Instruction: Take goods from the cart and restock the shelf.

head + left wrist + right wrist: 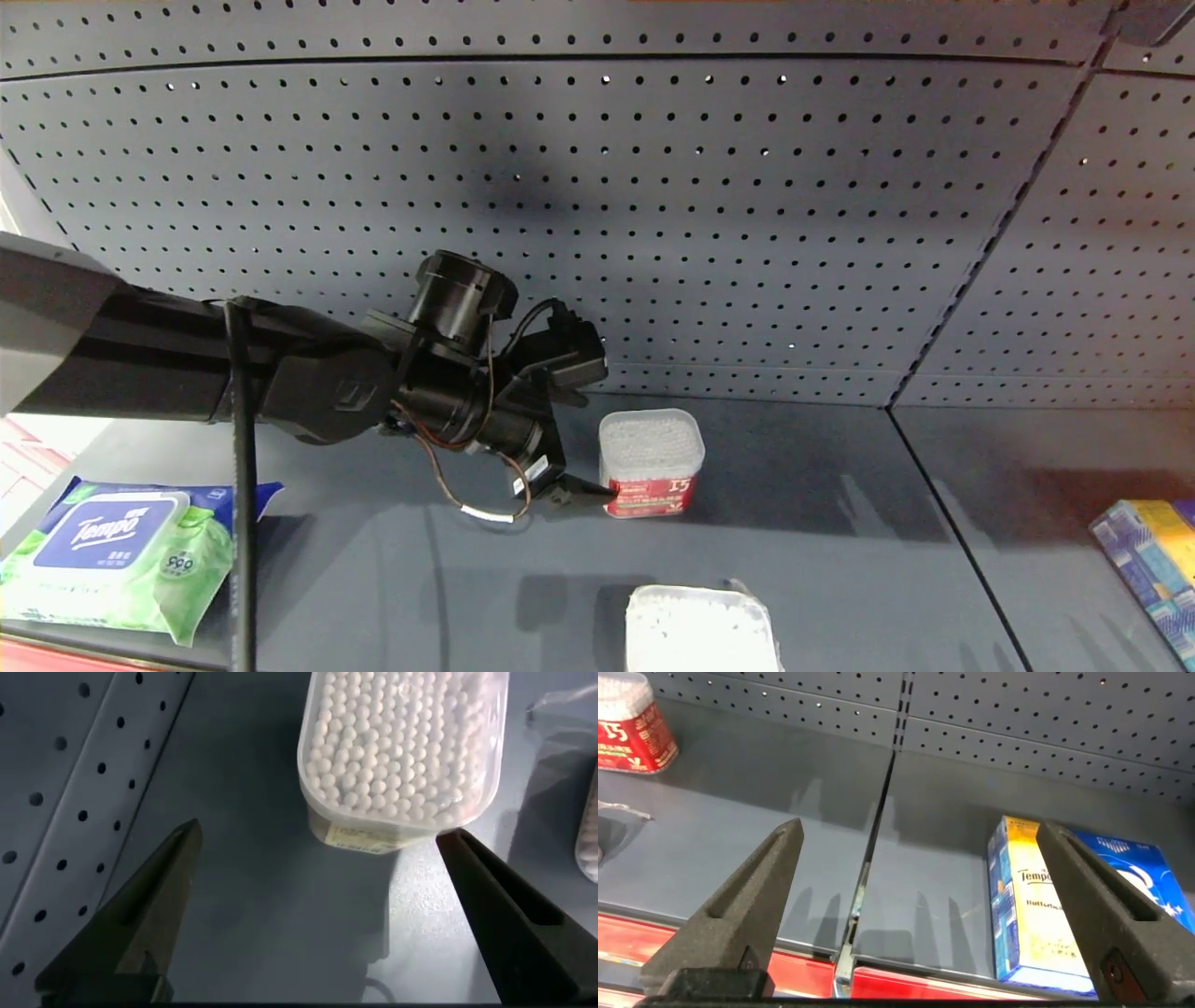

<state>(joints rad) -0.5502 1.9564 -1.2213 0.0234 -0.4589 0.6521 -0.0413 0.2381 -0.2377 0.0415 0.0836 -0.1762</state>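
Holds left pincer (319, 833) spread beside the upright clear plastic tub of white cotton swabs (651, 462), seemingly set deep on the dark grey shelf (840, 560), leaving front room.

Goods spread across one shelf (822, 523).
Cotton swab tub (651, 464) stands mid-frame before the pegboard (747, 233); a second tub (702, 630) sits at bottom centre, wet wipes pack (112, 555) lower left, tissue box (1153, 560) lower right.

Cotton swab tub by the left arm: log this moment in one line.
cotton swab tub: upright on shelf, ungripped | left end effector: open, just short of it | right end effector: open, empty, over shelf
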